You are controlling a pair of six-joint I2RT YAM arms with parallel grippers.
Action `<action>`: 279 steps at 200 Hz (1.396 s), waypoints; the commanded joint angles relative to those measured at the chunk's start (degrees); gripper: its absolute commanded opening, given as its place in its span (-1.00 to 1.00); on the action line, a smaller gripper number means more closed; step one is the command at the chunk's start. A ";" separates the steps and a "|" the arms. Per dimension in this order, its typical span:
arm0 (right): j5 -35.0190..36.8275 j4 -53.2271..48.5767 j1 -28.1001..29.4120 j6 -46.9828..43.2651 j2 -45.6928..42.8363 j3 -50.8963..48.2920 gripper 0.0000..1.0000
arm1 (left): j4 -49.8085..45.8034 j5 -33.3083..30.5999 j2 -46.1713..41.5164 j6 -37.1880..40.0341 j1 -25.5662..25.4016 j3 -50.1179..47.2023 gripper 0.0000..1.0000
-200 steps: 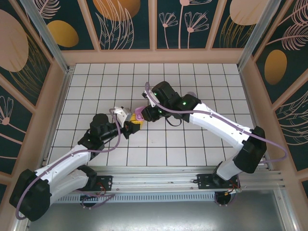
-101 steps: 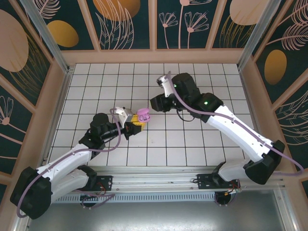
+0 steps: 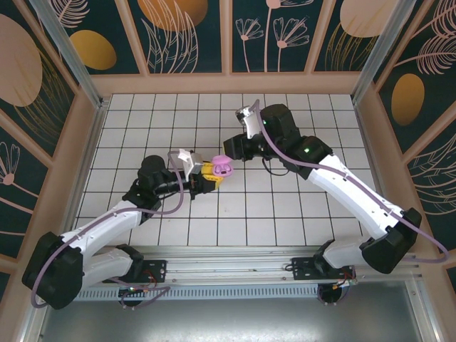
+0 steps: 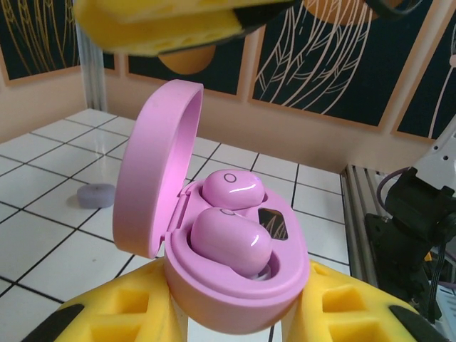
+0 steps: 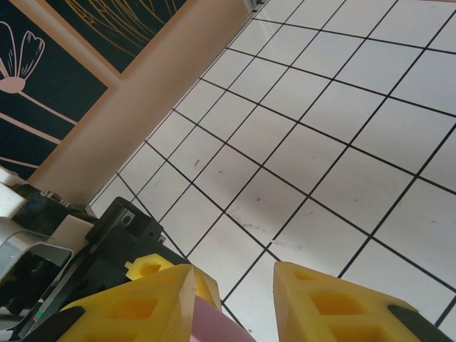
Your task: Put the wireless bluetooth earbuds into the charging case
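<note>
The pink charging case (image 4: 285, 281) stands with its lid (image 4: 153, 171) swung up to the left. Two pinkish earbuds sit in its wells, one behind (image 4: 233, 191) and one in front (image 4: 229, 242). My left gripper (image 4: 235, 317) is shut on the case's base, a yellow finger (image 4: 107, 317) on each side. From above, the case (image 3: 222, 166) is held over the floor's middle by the left gripper (image 3: 211, 175). My right gripper (image 3: 232, 151) hovers just beyond it, open and empty (image 5: 231, 285); the pink lid's edge (image 5: 214, 324) shows under its left finger (image 5: 153, 299).
A small lavender rounded piece (image 4: 96, 194) lies on the white tiled floor (image 3: 285, 206) behind the case; whether it is a bud or a case I cannot tell. Wooden walls (image 3: 228, 83) ring the floor. The right arm's links (image 3: 335, 178) stretch across the right half.
The right gripper pulled away from the case a short way up and to the right, then settled just beyond it. The left gripper carried the open case a little right and farther out.
</note>
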 commanded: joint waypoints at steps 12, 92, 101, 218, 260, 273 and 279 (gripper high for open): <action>-1.93 0.93 -0.07 0.88 -0.41 -1.65 -0.32 | 5.83 2.56 0.75 -1.88 -0.11 1.54 -0.96; -1.39 1.23 -0.12 3.26 -10.04 -10.17 -0.31 | 7.05 0.09 0.88 -2.43 -0.12 1.45 -0.96; -0.91 1.85 -0.12 3.82 -11.19 -10.80 -0.30 | 7.19 0.08 0.95 -2.51 -0.07 1.43 -0.96; -16.74 24.01 -3.10 24.32 -10.51 -22.23 0.20 | 11.25 -0.22 -0.75 -5.59 -0.10 1.09 -0.95; -22.72 30.28 -3.19 29.12 -8.70 -24.40 0.01 | 12.82 -0.05 0.46 -6.99 -0.06 1.30 -0.94; -23.61 31.28 -3.19 30.02 -8.24 -24.75 -0.11 | 12.77 -0.04 0.61 -7.29 -0.14 1.26 -0.94; -23.73 31.61 -3.19 30.30 -8.14 -24.93 -0.19 | 12.58 -0.13 0.58 -7.37 -0.13 1.17 -0.92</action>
